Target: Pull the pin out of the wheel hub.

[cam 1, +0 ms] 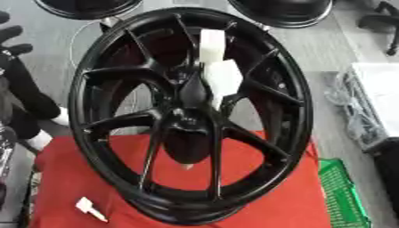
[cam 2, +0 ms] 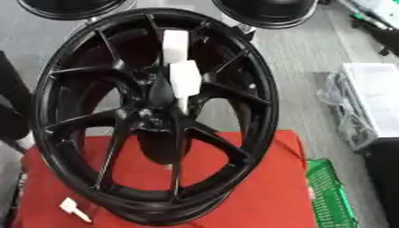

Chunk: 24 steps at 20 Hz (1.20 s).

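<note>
the wheel hub (cam 1: 191,118) lies face up over the red desk (cam 1: 70,178), and a white pin (cam 1: 221,75) sits just above its centre, long axis roughly vertical. only the left robot hand shows, at the left edge, its fingers apart — so which is nearer can't be told.

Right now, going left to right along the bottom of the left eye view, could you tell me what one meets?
Small white piece on the red cloth → black wheel's lower rim → green crate.
</note>
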Available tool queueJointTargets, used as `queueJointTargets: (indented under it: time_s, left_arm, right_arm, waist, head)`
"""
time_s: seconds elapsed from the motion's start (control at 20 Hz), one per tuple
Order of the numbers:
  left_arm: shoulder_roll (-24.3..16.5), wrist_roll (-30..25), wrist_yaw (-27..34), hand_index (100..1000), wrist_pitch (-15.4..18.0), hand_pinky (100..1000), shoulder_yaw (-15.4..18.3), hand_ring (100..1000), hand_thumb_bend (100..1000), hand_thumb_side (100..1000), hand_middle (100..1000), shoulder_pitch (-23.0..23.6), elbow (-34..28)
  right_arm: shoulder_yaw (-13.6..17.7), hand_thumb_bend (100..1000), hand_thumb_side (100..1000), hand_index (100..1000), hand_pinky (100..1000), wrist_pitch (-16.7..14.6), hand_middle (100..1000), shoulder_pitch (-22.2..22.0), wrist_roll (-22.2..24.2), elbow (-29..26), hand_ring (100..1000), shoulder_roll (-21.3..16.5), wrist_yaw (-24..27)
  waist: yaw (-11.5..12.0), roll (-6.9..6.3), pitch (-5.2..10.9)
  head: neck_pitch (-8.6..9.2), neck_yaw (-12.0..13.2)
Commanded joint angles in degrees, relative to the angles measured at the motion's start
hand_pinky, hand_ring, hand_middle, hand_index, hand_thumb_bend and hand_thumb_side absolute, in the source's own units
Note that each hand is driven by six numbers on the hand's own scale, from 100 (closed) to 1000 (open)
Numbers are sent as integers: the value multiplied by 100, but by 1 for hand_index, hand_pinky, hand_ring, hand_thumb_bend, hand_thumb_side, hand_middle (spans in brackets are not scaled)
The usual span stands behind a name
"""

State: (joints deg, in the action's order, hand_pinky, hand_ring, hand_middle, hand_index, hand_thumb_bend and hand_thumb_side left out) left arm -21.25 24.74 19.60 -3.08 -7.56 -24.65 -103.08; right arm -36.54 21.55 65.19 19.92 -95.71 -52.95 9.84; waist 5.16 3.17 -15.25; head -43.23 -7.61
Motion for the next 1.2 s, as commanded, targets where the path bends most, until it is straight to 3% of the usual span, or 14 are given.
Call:
queueJointTargets:
  time_s: [0.05, 0.6, 0.9, 1.2]
  left_arm:
    - [-157, 6, -21, 724, 7, 646, 39, 721, 266, 811, 698, -36, -63]
    - [-115, 10, 0, 725, 7, 647, 39, 723, 267, 810, 700, -55, -71]
    - [-114, -2, 3, 725, 3, 647, 31, 723, 266, 811, 700, -63, -70]
    - [-126, -13, -6, 725, -7, 647, 20, 724, 265, 812, 700, -60, -57]
  right_arm:
    - [-9, 100, 449, 787, 791, 43, 736, 167, 286, 57, 723, 18, -171]
    - [-175, 100, 515, 795, 789, 146, 739, 333, 710, 288, 726, 496, -587]
    - [-232, 100, 554, 798, 788, 166, 738, 243, 872, 293, 723, 550, -667]
    - [-92, 100, 371, 809, 795, -216, 739, 26, 1074, 129, 727, 320, -690]
  waist:
    - [-12, -30, 154]
    - [14, -67, 149]
    - [18, -65, 151]
    - [6, -67, 149]
  head:
    - [2, 0]
    - [62, -39]
    - [78, -28]
    - [113, -31]
